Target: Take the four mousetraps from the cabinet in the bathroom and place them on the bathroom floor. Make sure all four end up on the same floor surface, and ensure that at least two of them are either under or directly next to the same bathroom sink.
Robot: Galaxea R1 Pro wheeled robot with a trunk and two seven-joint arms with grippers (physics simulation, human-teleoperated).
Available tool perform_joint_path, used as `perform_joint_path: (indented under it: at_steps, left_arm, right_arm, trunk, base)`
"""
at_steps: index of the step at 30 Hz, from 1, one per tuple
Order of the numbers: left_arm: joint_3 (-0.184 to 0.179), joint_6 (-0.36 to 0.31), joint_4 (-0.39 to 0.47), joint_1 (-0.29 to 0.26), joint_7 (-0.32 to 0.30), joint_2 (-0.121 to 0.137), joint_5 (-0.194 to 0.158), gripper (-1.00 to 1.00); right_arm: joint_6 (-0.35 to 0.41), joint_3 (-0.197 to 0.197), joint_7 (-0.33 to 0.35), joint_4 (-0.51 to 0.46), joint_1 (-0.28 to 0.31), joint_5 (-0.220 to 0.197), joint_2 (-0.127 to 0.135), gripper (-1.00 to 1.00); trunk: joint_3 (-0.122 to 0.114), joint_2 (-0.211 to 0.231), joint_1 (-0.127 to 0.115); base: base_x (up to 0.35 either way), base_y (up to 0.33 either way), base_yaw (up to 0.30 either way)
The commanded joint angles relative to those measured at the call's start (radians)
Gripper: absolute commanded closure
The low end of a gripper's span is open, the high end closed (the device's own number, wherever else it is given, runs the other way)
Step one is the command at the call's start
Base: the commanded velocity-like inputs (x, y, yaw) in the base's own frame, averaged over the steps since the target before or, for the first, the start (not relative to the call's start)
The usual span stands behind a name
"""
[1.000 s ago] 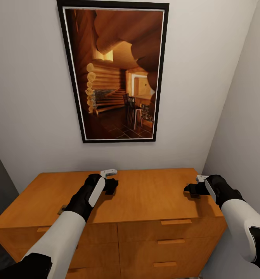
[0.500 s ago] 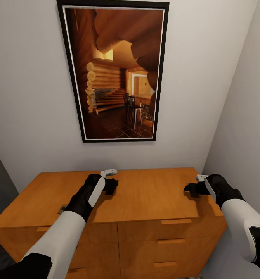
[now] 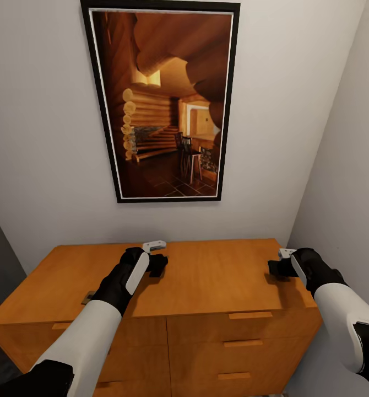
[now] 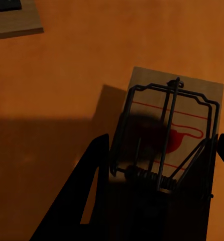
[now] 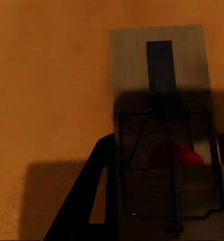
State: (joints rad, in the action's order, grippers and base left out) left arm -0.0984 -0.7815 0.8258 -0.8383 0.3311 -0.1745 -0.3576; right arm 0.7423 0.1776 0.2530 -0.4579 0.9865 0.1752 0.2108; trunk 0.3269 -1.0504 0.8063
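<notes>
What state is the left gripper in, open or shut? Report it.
Shut: the left gripper's fingers hold a mousetrap just above the cabinet.

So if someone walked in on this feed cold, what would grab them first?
Probably the big black-framed log-cabin picture on the wall above the orange-brown cabinet. Next, both arms reaching over its top, the left claw and right claw each closed on a mousetrap.

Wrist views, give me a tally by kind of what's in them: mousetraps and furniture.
Mousetraps: 3
Cabinet: 1
Total: 4
</notes>
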Motion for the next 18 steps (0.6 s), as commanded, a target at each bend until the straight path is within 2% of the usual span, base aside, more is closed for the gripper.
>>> perform_joint_path:
  at_steps: [1,18]
  left_arm:
    - [-0.001,-0.002,0.001,-0.001,0.009,0.0,-0.011,1.0]
    - [0.0,-0.002,-0.001,0.0,0.009,0.0,-0.008,1.0]
  right_arm:
    - [0.005,0.006,0.006,0.007,0.0,0.004,-0.001,1.0]
    - [0.004,0.006,0.008,0.007,0.0,0.004,-0.001,1.0]
  trunk:
    - [0.002,-0.001,0.0]
    - [0.002,-0.001,0.0]
  base:
    - [0.0,0.0,0.0]
    - [0.0,0.0,0.0]
